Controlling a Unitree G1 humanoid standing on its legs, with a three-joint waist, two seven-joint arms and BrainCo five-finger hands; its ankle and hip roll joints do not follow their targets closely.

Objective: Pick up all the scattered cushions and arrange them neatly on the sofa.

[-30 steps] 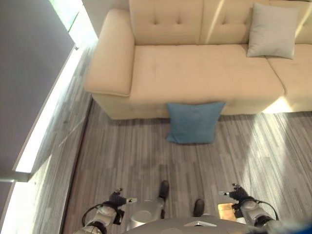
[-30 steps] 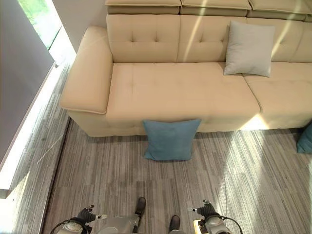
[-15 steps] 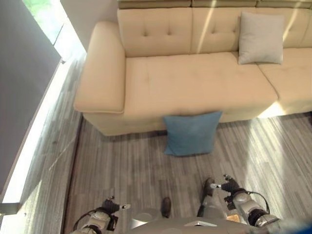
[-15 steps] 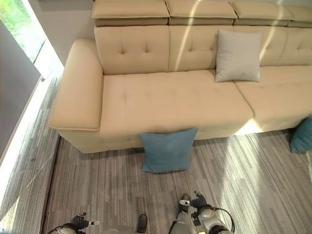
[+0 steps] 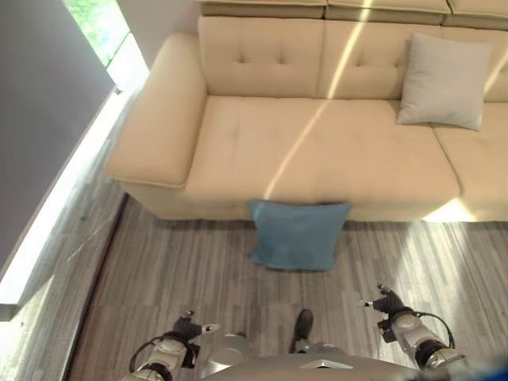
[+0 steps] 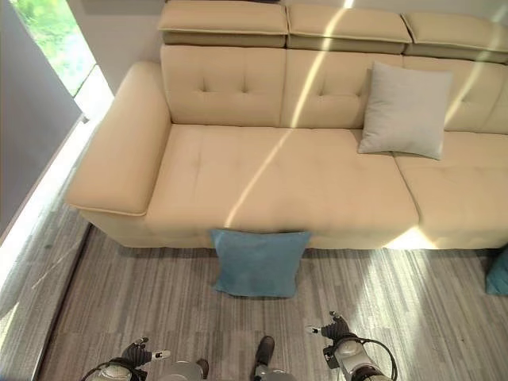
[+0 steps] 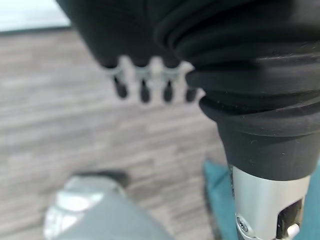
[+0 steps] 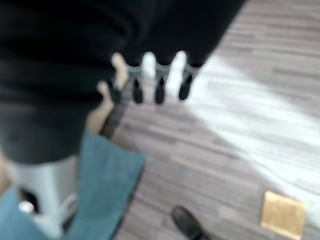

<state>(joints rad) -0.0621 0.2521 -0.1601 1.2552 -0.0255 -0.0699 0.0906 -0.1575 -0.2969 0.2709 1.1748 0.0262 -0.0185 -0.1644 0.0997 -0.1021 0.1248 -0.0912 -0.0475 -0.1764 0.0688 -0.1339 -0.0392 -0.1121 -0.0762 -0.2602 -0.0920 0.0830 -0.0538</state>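
Our view looks down on a beige sofa [image 6: 270,178] with a grey-planked floor [image 6: 143,294] in front of it. A blue cushion [image 6: 258,262] stands on the floor, leaning against the sofa's front edge below the seat nearest the armrest. A light grey cushion [image 6: 405,111] already sits on the sofa, propped upright against the backrest. At the far right edge of the right eye view we catch a sliver of a second blue cushion [image 6: 500,274] on the floor, near the sofa's front.

Our left hand [image 5: 190,327] hangs low, well short of the blue cushion; in its wrist view the fingers [image 7: 144,87] point straight out over bare planks, relaxed and holding nothing. Our right hand [image 5: 389,304] likewise hangs low on the other side, fingers [image 8: 159,82] extended and empty in its wrist view, with blue fabric showing past them and a small tan square [image 8: 282,214] lying on the floor. Both hands are well apart from every cushion.
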